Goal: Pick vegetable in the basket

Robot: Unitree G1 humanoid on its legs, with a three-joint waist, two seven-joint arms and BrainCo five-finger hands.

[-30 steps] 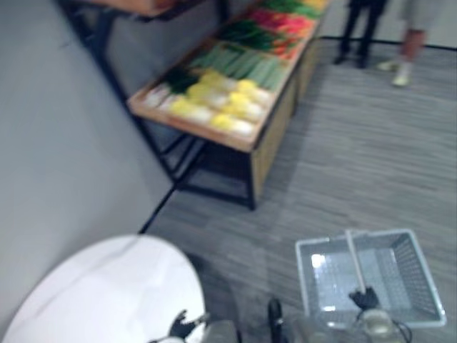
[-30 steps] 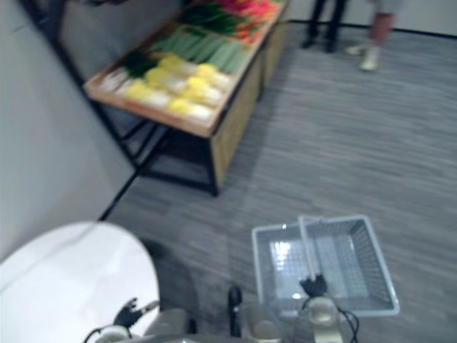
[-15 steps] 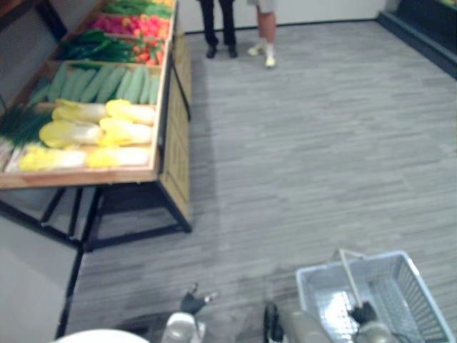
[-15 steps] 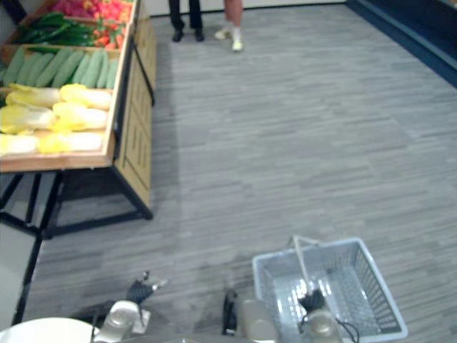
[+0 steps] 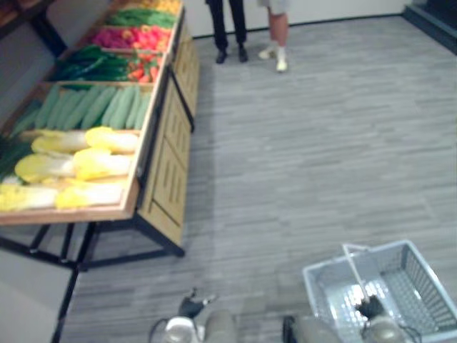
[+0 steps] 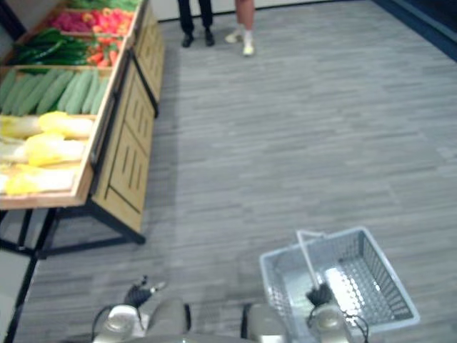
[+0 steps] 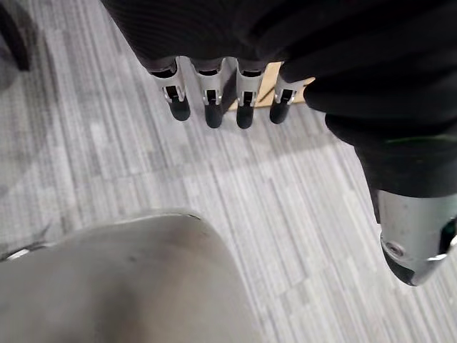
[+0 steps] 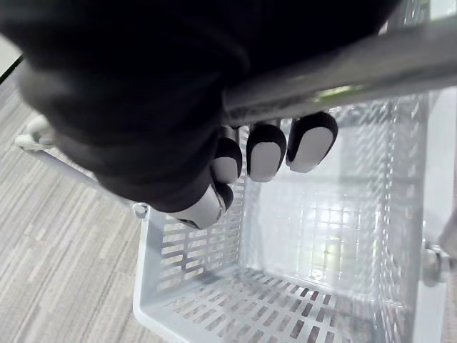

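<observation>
One grey basket (image 6: pixel 373 266) hanging from right hand (image 8: pixel 265 151), fingers curled round its handle (image 8: pixel 343 74), left hand (image 7: pixel 214 103) straight-fingered, empty.

1. The left hand (image 7: pixel 214 93) is hanging above the floor, with its dark ribbed cover taking up much of what I'm seeing.
2. Its silver fingers (image 7: pixel 245 100) are pointing out in a neat row, dark tips side by side. They are relaxed rather than curled and are gripping nothing.
3. The thumb (image 7: pixel 414 243) is sitting apart from them, silver at its rounded end, and is touching nothing either.
4. Grey plank-patterned floor (image 7: pixel 321 214) is stretching out past the hand, its stripes running slantwise.
5. A scrap of pale wood (image 7: pixel 298 89) is peeking out just behind the fingertips; I can't tell what it belongs to.
</observation>
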